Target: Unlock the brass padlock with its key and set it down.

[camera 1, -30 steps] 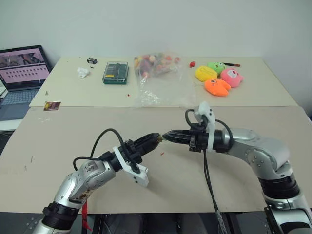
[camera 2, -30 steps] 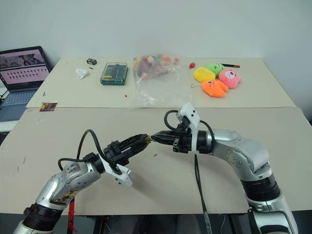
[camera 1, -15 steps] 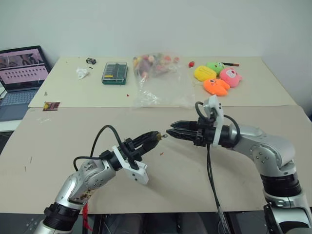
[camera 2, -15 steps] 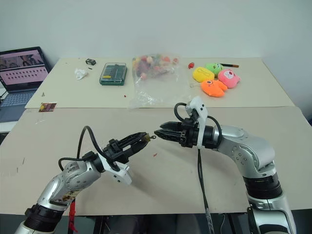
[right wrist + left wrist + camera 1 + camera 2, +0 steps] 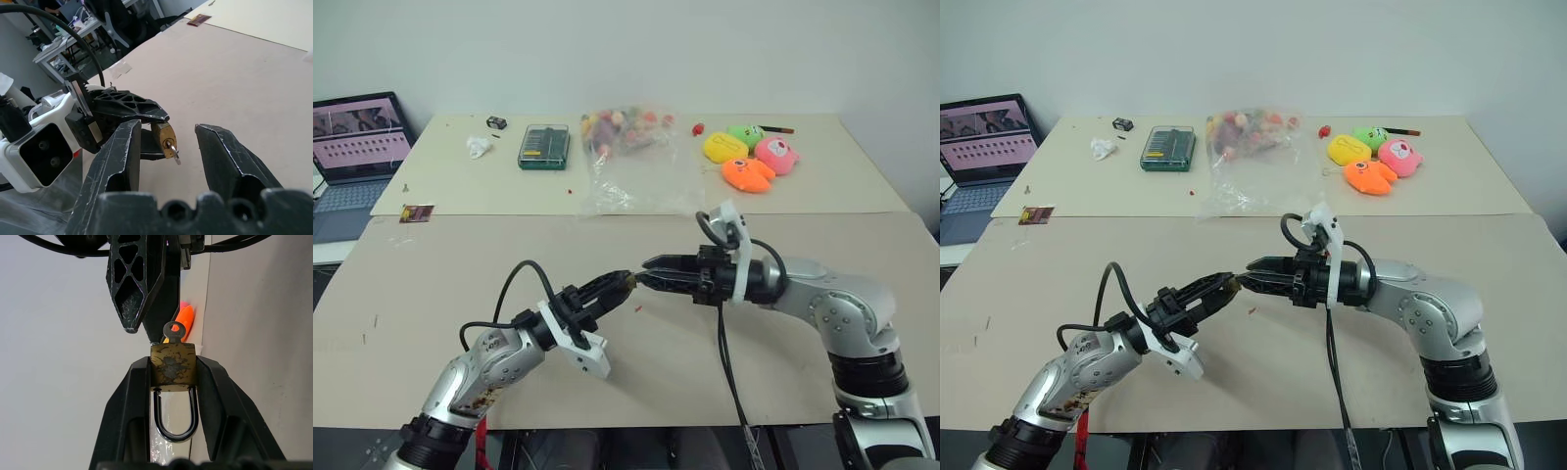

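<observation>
2 hands meet above the desk [image 5: 431, 284]: the left hand [image 5: 172, 369] is clamped on the brass padlock [image 5: 172, 370], its 2 fingers pressing the lock body's sides, the silver shackle [image 5: 175, 416] pointing back toward its wrist and apparently seated. The key [image 5: 174, 330] sits in the keyway at the end facing away from that hand, its round bow sticking out. The right hand [image 5: 168, 134] points at the lock with its fingers parted, 1 to each side of the key and clear of it; it holds nothing.

The step in hand looks to be regripping the key to turn it. Done well, the right hand would close squarely on the flat bow, stay in line with the keyway, and roll about that line while the left hand keeps the body from twisting; a slanted pinch on so small a key would likely slip or bend it. The shackle side should stay free to spring out.

Well beyond both hands, a clear plastic bag [image 5: 631, 157] lies holding small, bright, mixed-colour pieces too small to identify, and just beside it sits a green case [image 5: 545, 146] of what looks like screwdriver bits.
</observation>
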